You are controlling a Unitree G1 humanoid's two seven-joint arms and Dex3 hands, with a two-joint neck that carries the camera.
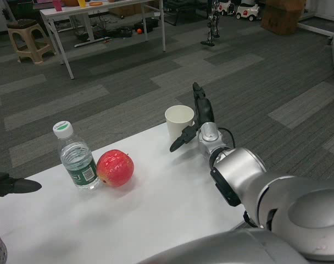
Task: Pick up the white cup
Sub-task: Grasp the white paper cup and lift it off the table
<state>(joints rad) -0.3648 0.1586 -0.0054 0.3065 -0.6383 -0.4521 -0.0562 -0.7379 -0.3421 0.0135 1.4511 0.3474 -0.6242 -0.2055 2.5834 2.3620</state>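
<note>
Reaching toward the white paper cup (pixel 179 121), your right hand (pixel 195 124) sits just at its 3 o'clock, fingers spread and holding nothing, thumb low and the rest raised, seemingly so the cup wall can pass between them. The cup stands upright near the far edge of the white worktop (pixel 156 214), so a push toward 12 o'clock could tip it off. Open room lies at 6 o'clock. The clear plastic water bottle (pixel 76 159) and red apple (pixel 115 168) touch, well apart at 8 o'clock. Your left hand (pixel 13 186) waits at 9 o'clock; its state cannot be told.
</note>
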